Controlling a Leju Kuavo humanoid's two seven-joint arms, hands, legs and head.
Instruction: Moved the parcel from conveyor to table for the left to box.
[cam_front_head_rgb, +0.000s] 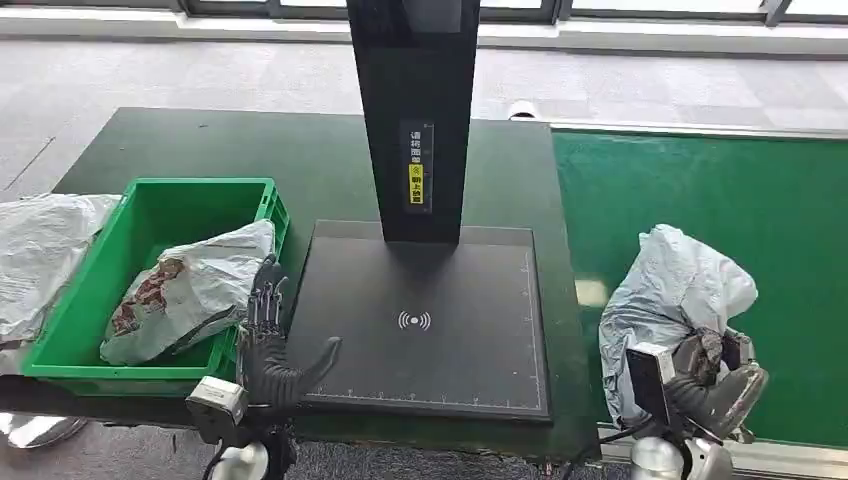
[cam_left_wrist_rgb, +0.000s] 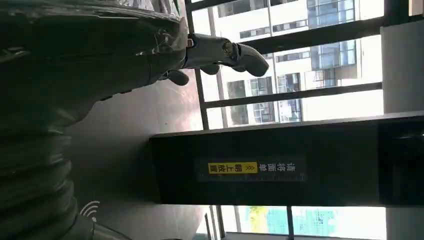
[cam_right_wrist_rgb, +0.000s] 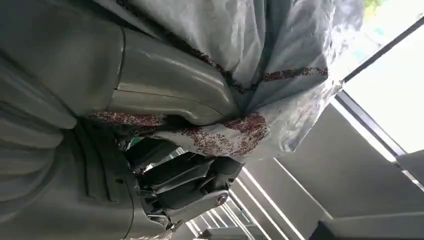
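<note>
A crumpled grey plastic parcel (cam_front_head_rgb: 672, 292) stands on the green conveyor belt (cam_front_head_rgb: 720, 200) at the right. My right hand (cam_front_head_rgb: 722, 385) grips its lower near edge; in the right wrist view the thumb (cam_right_wrist_rgb: 170, 95) presses into the grey, red-speckled wrap (cam_right_wrist_rgb: 280, 65) with the darker fingers curled below. My left hand (cam_front_head_rgb: 272, 345) hovers with fingers spread and nothing in it, between the green box (cam_front_head_rgb: 150, 210) and the black scanner pad (cam_front_head_rgb: 425, 320). A grey parcel with a red patch (cam_front_head_rgb: 190, 290) lies in the green box.
A tall black scanner post (cam_front_head_rgb: 415, 110) with a yellow label rises from the pad's far side. Another grey bag (cam_front_head_rgb: 40, 250) lies left of the box. The dark green table (cam_front_head_rgb: 300, 150) ends just in front of my hands.
</note>
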